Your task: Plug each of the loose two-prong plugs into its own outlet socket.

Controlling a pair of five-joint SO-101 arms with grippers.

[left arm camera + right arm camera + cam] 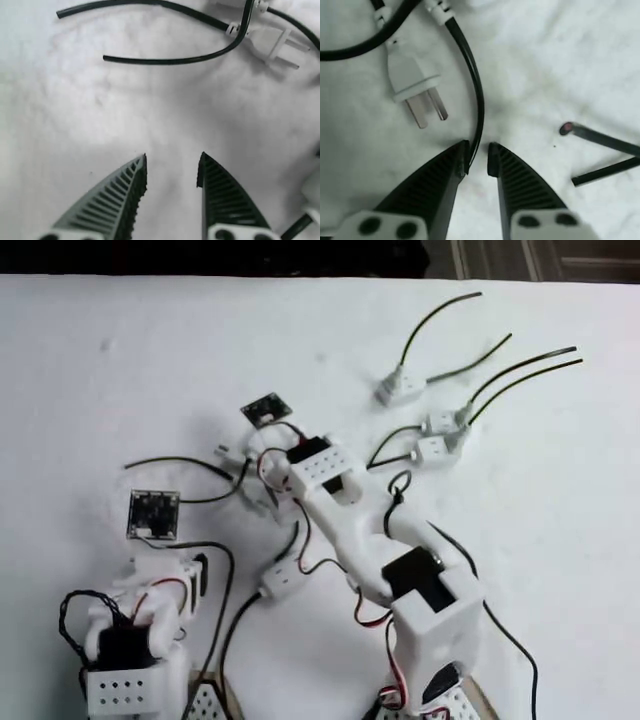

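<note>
Right hand (479,150), fingers barely parted astride the black cord (475,90) just beside the plug (412,75) at centre-left of the high view, risks pinching cord rather than body, leaving the prongs swinging; left hand (173,160) released over the worktop (100,115).

Left tool (172,167) agape, right tool (478,155) ajar
</note>
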